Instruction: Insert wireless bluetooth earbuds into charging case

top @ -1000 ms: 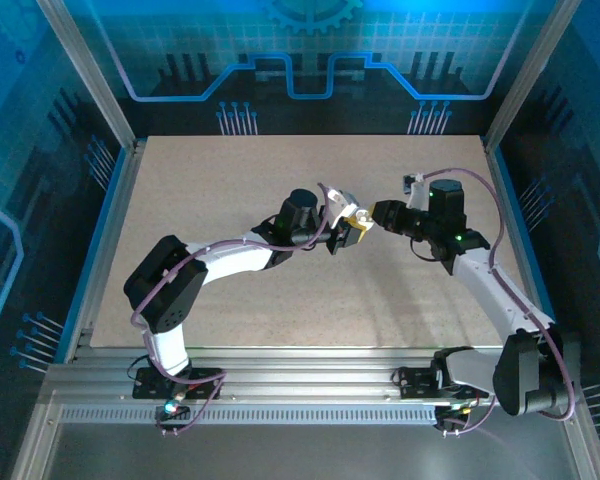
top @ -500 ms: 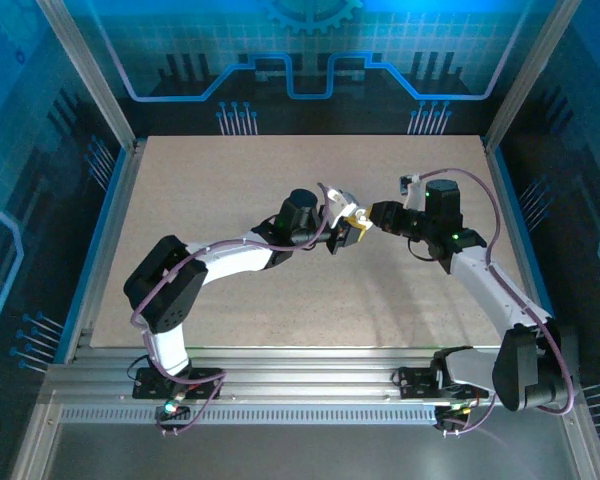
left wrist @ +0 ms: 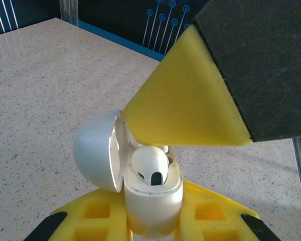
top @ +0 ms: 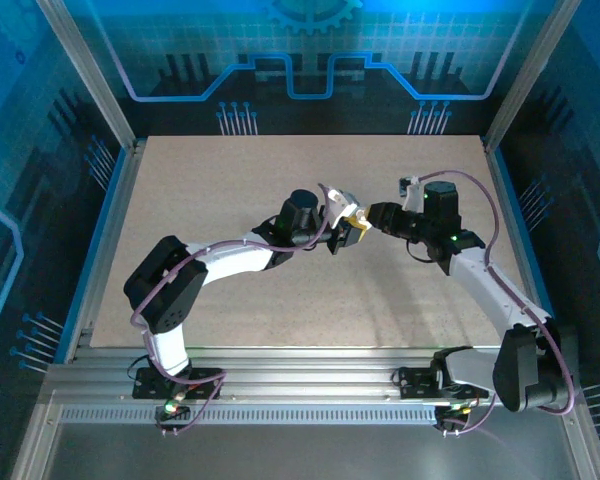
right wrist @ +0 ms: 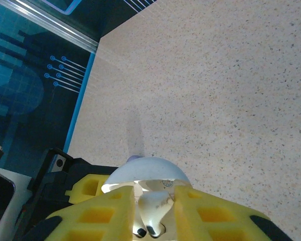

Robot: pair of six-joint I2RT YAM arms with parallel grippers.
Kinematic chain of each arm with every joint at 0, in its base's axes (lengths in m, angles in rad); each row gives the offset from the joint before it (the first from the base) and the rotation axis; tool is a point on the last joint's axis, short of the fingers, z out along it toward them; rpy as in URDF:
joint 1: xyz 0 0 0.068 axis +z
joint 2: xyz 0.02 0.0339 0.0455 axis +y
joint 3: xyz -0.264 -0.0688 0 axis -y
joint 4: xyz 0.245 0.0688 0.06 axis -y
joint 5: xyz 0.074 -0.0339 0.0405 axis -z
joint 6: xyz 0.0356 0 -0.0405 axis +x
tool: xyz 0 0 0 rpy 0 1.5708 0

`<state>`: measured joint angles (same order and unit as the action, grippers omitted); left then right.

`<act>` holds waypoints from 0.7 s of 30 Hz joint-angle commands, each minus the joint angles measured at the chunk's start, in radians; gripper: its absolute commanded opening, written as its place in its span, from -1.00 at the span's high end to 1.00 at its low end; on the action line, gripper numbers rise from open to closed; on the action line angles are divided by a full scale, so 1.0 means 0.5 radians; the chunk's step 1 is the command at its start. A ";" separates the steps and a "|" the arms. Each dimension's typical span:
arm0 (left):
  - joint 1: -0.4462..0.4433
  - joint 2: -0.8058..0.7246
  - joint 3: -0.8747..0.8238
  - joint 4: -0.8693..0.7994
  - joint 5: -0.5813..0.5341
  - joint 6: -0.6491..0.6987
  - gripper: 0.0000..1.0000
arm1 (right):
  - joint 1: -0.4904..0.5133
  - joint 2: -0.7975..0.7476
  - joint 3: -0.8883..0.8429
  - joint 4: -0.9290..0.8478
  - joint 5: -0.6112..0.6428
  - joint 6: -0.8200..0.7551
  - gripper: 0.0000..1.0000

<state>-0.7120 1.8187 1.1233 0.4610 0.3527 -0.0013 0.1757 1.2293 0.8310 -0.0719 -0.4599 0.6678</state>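
Above the table [top: 230, 300], right hand [top: 370, 215] has edged nearer the open charging case [left wrist: 153, 201] clamped by left hand [left wrist: 153, 218]; earbud [left wrist: 149, 165] looks seated; right grip indeterminate.

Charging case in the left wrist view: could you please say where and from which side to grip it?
I would grip the charging case by its rounded lower body, from the closed bottom end, as the left tool does. Its lid stands open sideways and an earbud sits on top, so leave those clear.
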 commanded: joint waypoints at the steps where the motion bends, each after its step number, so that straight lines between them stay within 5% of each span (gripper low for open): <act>1: -0.011 -0.092 0.016 0.118 -0.030 -0.029 0.80 | 0.032 -0.035 -0.023 -0.010 0.015 0.024 0.39; 21: -0.014 -0.206 -0.053 0.097 0.019 -0.025 0.80 | -0.053 -0.372 -0.035 -0.151 0.104 -0.117 0.08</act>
<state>-0.7120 1.7634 1.1160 0.4831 0.3519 -0.0013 0.1684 1.0790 0.8310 -0.1291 -0.4213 0.6449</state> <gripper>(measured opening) 0.211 0.451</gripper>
